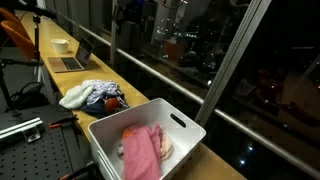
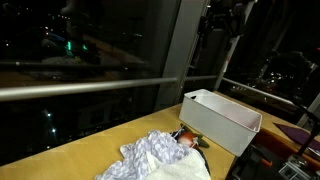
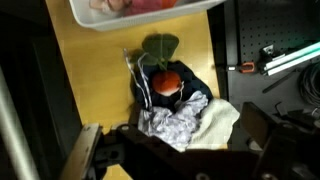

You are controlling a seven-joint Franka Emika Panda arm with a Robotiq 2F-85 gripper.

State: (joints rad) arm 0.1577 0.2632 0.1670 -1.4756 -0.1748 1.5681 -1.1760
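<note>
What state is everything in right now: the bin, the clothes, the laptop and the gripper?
white bin: upright, open-topped, holding cloth.
pink cloth: crumpled inside the bin.
clothes pile: heaped loose on the wooden counter, outside the bin.
laptop: lid open.
gripper: open, holding nothing, above the clothes pile.
</note>
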